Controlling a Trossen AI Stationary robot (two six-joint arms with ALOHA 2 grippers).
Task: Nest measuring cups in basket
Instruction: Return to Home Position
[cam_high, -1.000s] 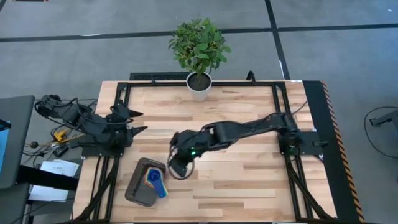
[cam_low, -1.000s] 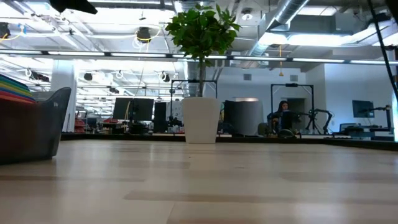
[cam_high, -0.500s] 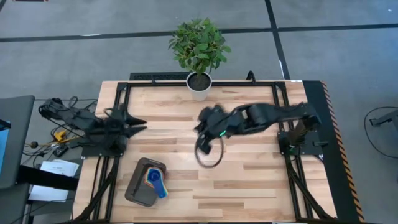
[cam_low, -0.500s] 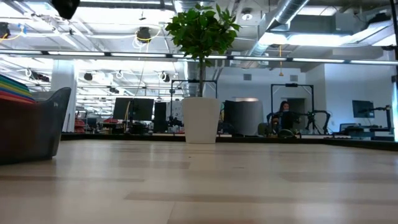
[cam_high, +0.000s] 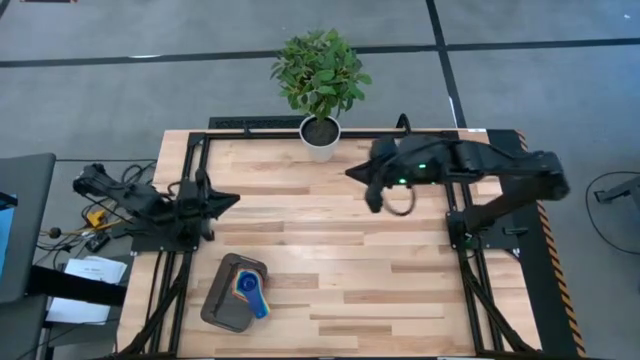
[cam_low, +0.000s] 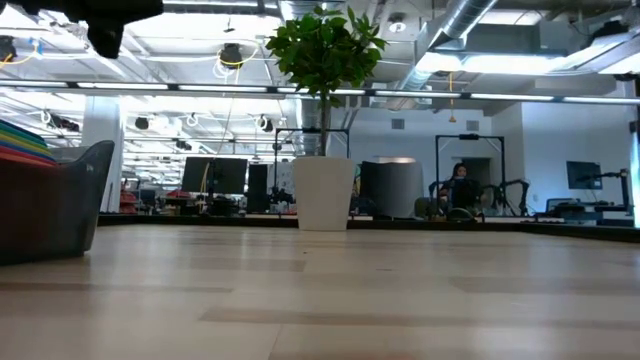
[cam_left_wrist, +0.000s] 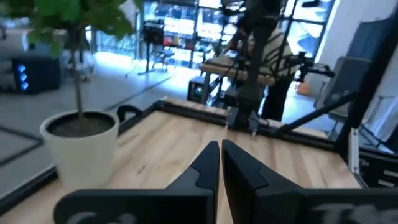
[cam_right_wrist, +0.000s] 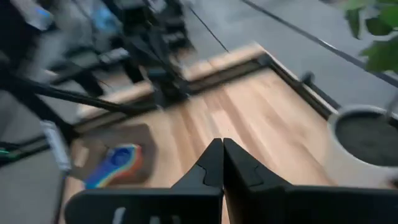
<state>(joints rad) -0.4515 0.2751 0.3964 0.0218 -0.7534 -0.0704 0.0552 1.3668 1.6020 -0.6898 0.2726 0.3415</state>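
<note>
The dark grey basket (cam_high: 214, 303) lies near the table's front left, and it also shows in the low view (cam_low: 60, 205) and the right wrist view (cam_right_wrist: 93, 146). The measuring cups (cam_high: 248, 290) sit stacked inside it, blue on top, with coloured rims showing (cam_low: 20, 140) (cam_right_wrist: 115, 163). My left gripper (cam_high: 235, 199) is shut and empty at the table's left edge, well behind the basket (cam_left_wrist: 219, 147). My right gripper (cam_high: 351, 172) is shut and empty above the far middle of the table, by the plant pot (cam_right_wrist: 219, 144).
A white pot (cam_high: 320, 140) with a green plant stands at the table's far edge in the middle (cam_low: 325, 190) (cam_left_wrist: 81, 137) (cam_right_wrist: 367, 149). Black frame rails (cam_high: 450, 180) run along the table's sides. Bare wood (cam_high: 340, 280) lies right of the basket.
My right gripper has left the spot beside the basket and swung toward the table's far right, ending near the plant pot. My left gripper has shut its fingers, staying at the left edge. The basket and the cups have stayed where they were.
</note>
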